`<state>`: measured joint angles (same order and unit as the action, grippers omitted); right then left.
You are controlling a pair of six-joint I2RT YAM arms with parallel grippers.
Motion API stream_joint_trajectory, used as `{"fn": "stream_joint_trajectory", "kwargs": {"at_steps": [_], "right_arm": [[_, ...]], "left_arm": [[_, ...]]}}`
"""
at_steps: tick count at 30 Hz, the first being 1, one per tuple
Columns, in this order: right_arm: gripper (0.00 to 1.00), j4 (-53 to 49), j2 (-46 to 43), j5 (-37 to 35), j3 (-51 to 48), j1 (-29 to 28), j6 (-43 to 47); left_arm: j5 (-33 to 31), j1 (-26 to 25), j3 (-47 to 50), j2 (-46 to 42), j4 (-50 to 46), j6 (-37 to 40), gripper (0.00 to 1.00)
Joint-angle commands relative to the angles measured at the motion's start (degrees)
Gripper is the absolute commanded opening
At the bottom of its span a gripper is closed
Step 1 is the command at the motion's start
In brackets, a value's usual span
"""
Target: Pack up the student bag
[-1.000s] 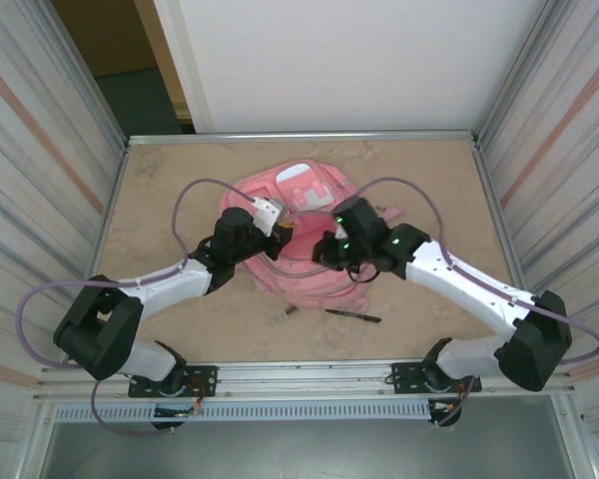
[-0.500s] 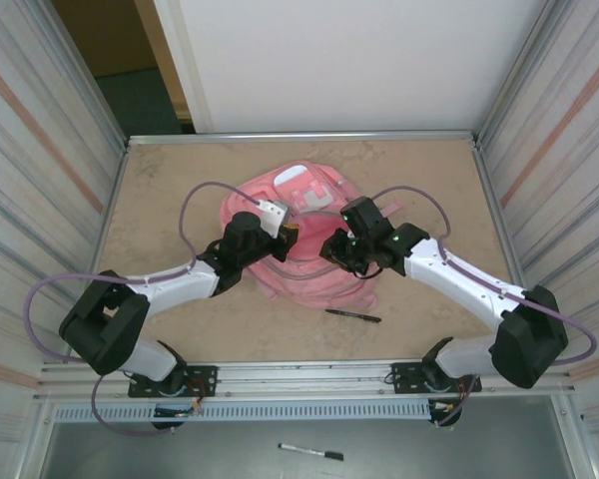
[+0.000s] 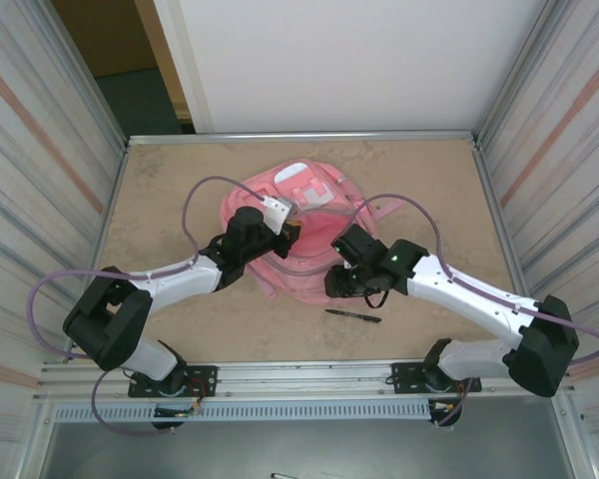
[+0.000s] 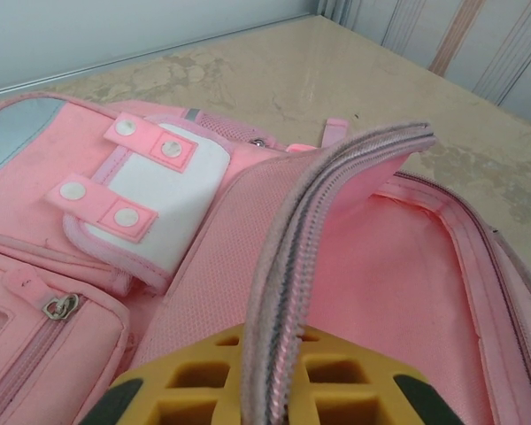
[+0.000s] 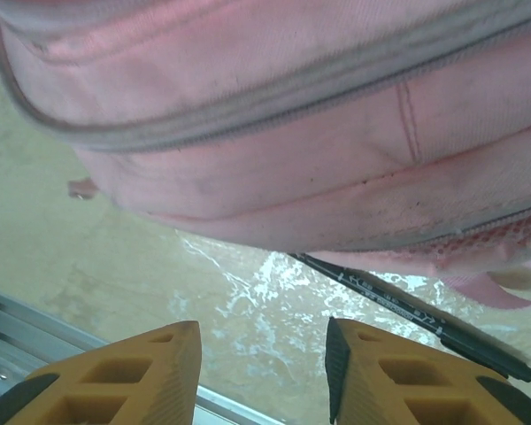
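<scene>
The student bag (image 3: 301,249), a large pink backpack with a white patch (image 4: 164,190), lies mid-table with its main compartment held open. My left gripper (image 3: 286,233) is shut on the zipped rim of the opening (image 4: 288,292), which runs up between the yellow fingers (image 4: 195,390); the pink lining (image 4: 398,292) shows to its right. My right gripper (image 3: 333,283) hangs open over bare table at the bag's near edge (image 5: 274,133), nothing between its fingers (image 5: 150,376). A black pen (image 3: 352,315) lies on the table, its end against the bag's lower edge (image 5: 407,305).
The metal rail (image 5: 18,332) at the table's near edge lies close below the right gripper. Corrugated walls (image 3: 40,200) stand on both sides. Bare table (image 3: 160,190) lies left of the bag and to its right (image 3: 449,200).
My right gripper has pulled back from over the bag to its near edge, towards the pen. The left gripper kept its hold and shifted slightly away. A small item left of the pen is gone.
</scene>
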<state>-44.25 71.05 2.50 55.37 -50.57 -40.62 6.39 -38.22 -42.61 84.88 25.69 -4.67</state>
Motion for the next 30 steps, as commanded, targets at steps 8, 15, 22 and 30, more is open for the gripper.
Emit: {"fn": "stream_joint_trajectory", "kwargs": {"at_steps": [8,15,22,30], "right_arm": [[0.43,0.8,-1.6,-1.7,-5.4,-2.0,2.8],[0.50,3.5,-2.1,0.2,-8.7,-2.4,1.2],[0.50,1.8,-3.3,-0.2,-10.7,-3.1,1.0],[0.52,2.2,-4.8,0.7,-16.6,-2.8,-2.4]], "left_arm": [[1.4,0.9,-1.4,0.9,0.4,1.3,0.14],[2.3,1.0,-0.8,0.8,1.1,1.5,0.15],[4.8,1.0,-1.6,0.4,0.1,3.9,0.15],[6.1,1.3,-1.7,0.5,-0.5,5.4,0.15]]}}
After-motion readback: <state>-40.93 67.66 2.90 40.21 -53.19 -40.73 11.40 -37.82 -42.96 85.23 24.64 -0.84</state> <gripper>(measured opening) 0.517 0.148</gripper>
